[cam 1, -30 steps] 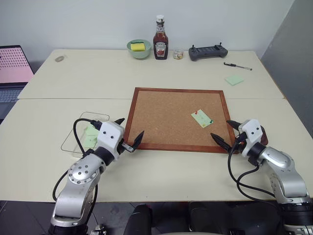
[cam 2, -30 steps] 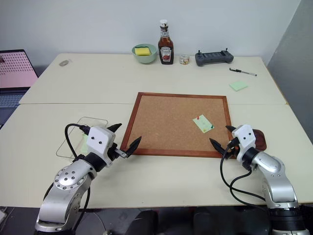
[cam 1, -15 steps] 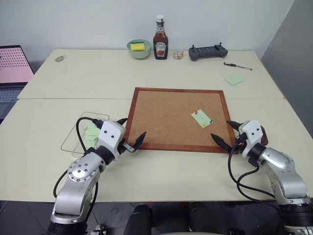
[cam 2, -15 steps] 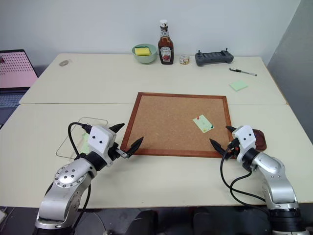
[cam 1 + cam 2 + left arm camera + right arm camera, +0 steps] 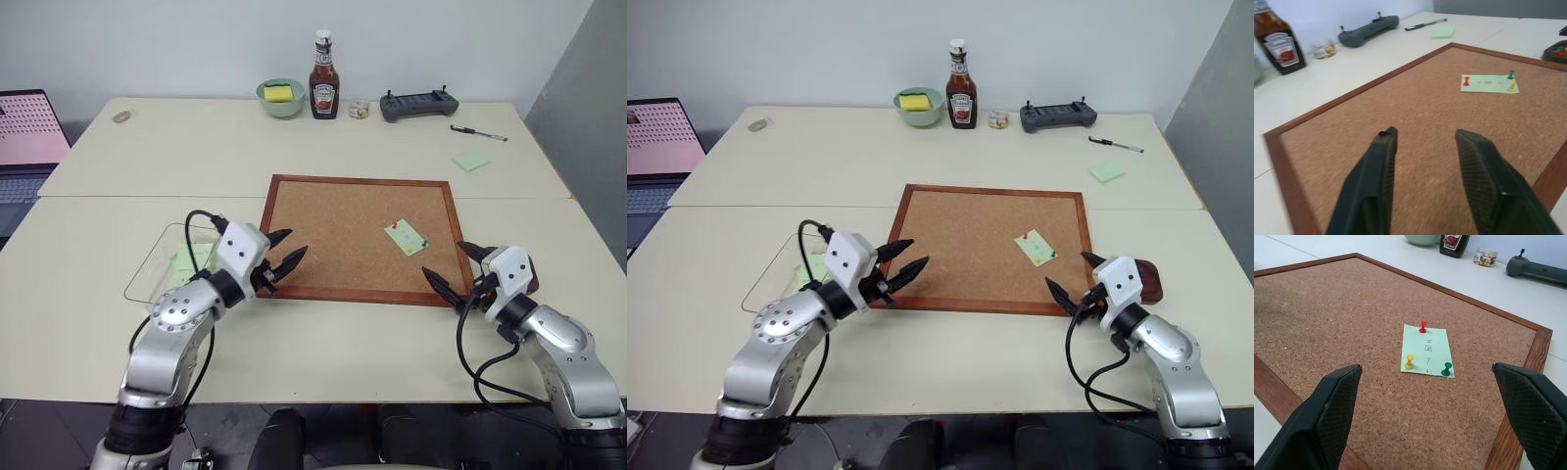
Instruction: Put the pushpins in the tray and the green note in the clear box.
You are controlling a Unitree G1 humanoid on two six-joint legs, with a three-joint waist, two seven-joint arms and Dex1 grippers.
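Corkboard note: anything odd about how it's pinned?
Yes. The green note sits skewed to the corkboard frame, and three pushpins hold it: red, yellow and green. The yellow one is extra to the red and green pair.

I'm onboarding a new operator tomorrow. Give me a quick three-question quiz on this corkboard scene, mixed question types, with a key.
1. How many pushpins hold the green note to the corkboard?
2. True or false: the right gripper is shut on the red pin.
3. What sits in the pale green bowl? A) a yellow sponge B) a pen C) pins

Key: 1. Three: red, yellow and green. 2. False; it is open and holds nothing. 3. A.
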